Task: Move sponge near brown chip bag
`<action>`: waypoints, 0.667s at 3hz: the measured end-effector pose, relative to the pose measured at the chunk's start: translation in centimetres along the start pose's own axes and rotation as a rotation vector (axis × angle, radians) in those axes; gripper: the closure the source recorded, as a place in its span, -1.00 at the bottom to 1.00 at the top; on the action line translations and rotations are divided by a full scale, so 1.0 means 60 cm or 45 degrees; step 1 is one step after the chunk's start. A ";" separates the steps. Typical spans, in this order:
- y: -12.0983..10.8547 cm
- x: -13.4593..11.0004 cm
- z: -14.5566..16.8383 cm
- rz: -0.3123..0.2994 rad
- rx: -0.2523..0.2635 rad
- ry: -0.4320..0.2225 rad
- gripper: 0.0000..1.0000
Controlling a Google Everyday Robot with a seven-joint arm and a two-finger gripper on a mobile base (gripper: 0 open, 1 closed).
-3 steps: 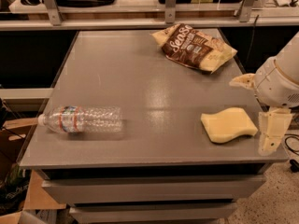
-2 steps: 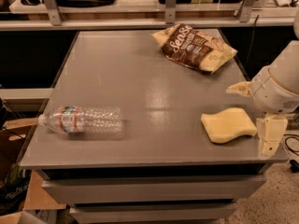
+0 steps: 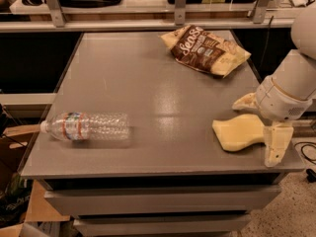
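Observation:
The pale yellow sponge (image 3: 233,135) lies flat near the table's front right corner. The brown chip bag (image 3: 203,49) lies at the back right of the table, well apart from the sponge. My gripper (image 3: 255,131) is at the sponge's right end, low over the table. It is open: one cream finger (image 3: 245,102) is on the far side of the sponge and the other finger (image 3: 275,144) is on the near side. The sponge's right end is hidden behind the near finger.
A clear plastic water bottle (image 3: 89,126) lies on its side at the front left of the grey table (image 3: 143,88). A shelf rail with metal posts (image 3: 180,4) runs behind the table. Cardboard boxes sit on the floor at the lower left.
My gripper has shifted slightly left, closer over the sponge's right end. The sponge, chip bag and bottle have not moved.

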State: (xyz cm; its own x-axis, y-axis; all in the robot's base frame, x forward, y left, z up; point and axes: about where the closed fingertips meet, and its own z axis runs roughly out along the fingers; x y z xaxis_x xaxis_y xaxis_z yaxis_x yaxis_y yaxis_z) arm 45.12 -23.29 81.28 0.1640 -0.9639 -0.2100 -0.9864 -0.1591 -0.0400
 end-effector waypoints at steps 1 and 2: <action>-0.006 -0.001 0.005 -0.010 -0.027 0.005 -0.24; -0.007 -0.003 -0.005 -0.010 -0.027 0.005 0.21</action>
State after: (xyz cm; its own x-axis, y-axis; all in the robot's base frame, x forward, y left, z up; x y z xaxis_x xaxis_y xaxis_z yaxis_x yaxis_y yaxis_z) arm 45.49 -23.10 81.65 0.1716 -0.9635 -0.2057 -0.9851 -0.1710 -0.0207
